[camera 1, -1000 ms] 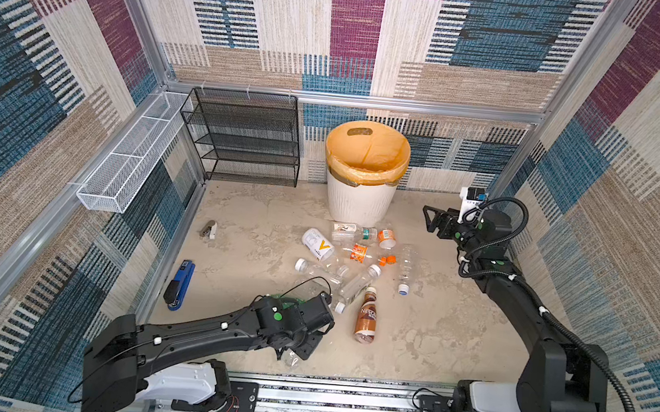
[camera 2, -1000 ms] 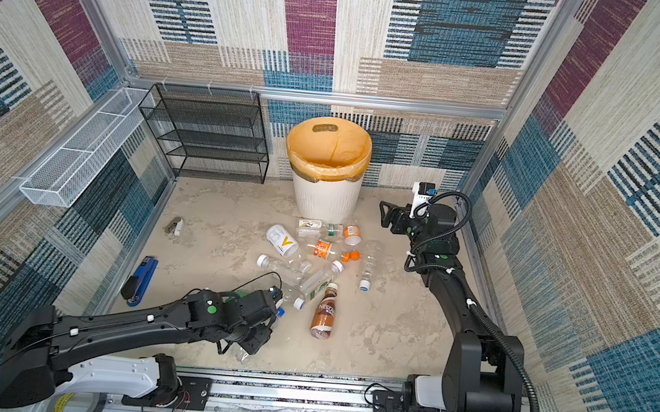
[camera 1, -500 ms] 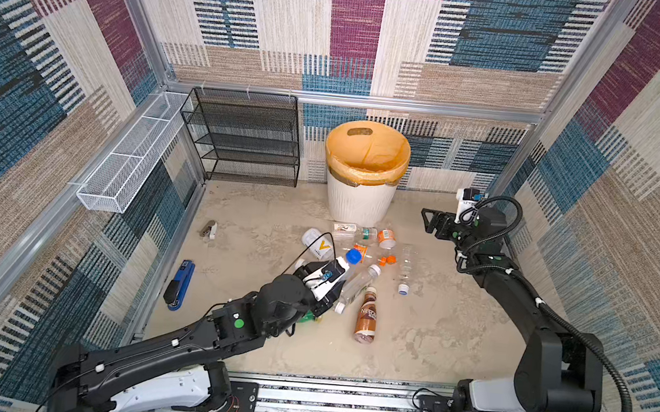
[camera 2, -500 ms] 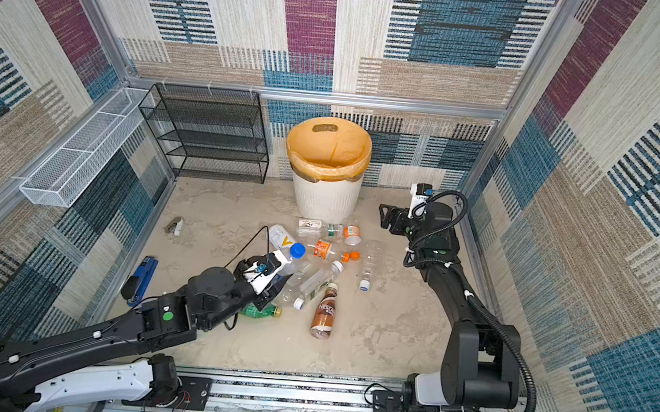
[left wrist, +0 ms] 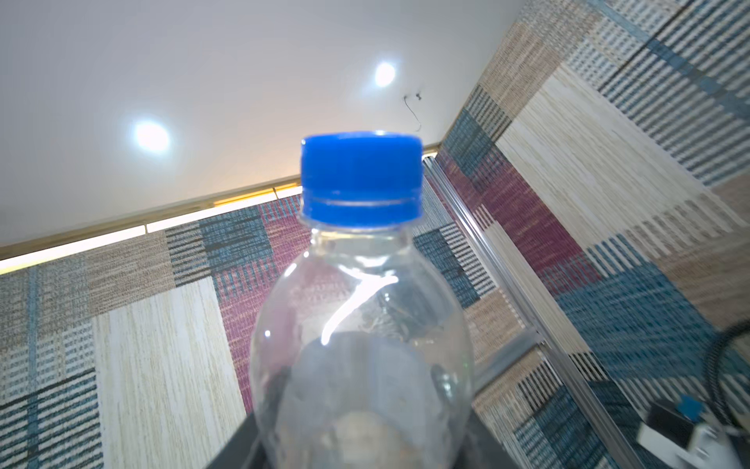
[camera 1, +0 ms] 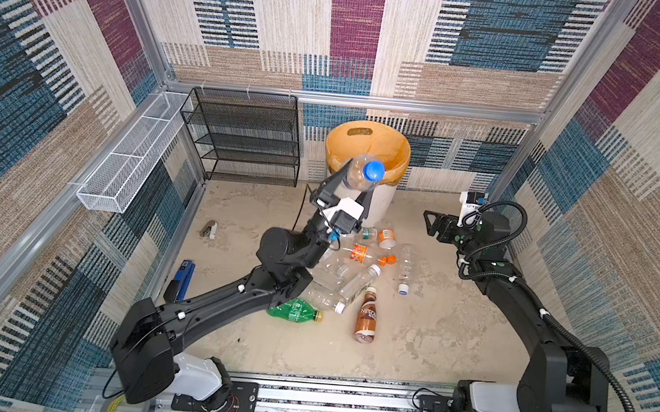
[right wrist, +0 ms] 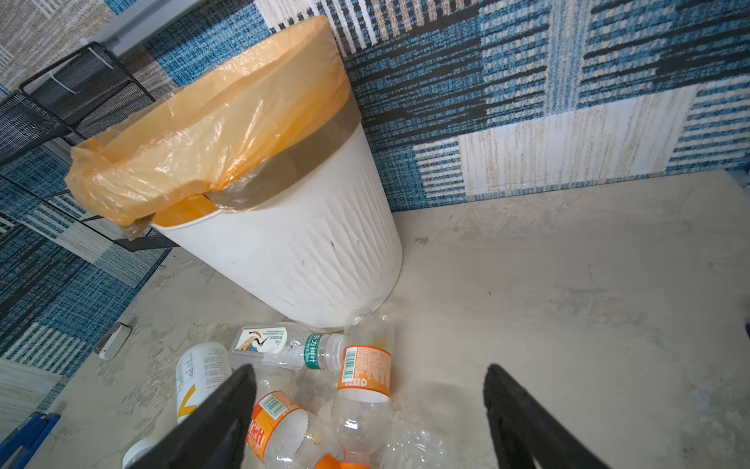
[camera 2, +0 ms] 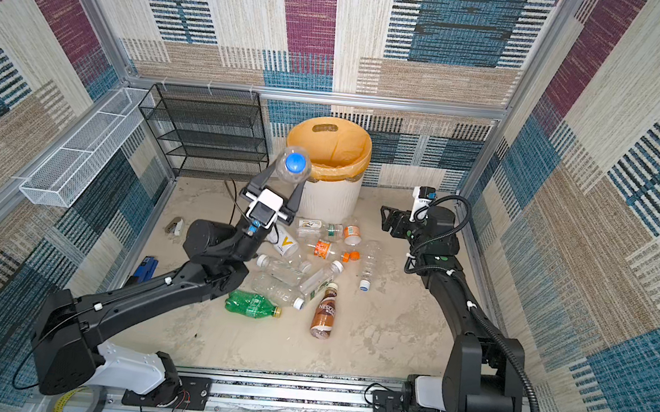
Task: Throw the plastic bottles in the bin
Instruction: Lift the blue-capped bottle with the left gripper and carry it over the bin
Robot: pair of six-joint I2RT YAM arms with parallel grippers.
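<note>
**Desk:** Where is the bottle, and which way does it point?

**Me:** I have the blue-capped bottle [camera 1: 357, 173] up in the air by the near left part of the bin [camera 1: 381, 206]. Its long axis stands close to upright, with the cap on top and the base down toward the wrist. From my top views I cannot tell whether it is over the opening.

**Desk:** What differs from a moment ago?

**Me:** A second ago the left gripper [camera 2: 292, 173] was down by the front edge of the worktop [camera 1: 432, 330]. Half a second ago it carried the bottle low over the heap of loose bottles [camera 1: 354, 276]. Now it is lifted high and reaches toward the bin. The green bottle [camera 1: 295, 310] was covered a second ago. It now shows lying on its side at the near edge of the heap. The right gripper [right wrist: 370, 371] has barely shifted.

**Desk:** And the grips?

**Me:** My left gripper is clamped on the bottle's clear body, one finger on each side. In the left wrist camera the bottle fills the middle, with the cap farthest from the lens. My right gripper is spread wide with nothing between its fingers [right wrist: 227, 406]. It hangs to the right of the bin and is aimed at the bottles lying at the bin's foot.
</note>
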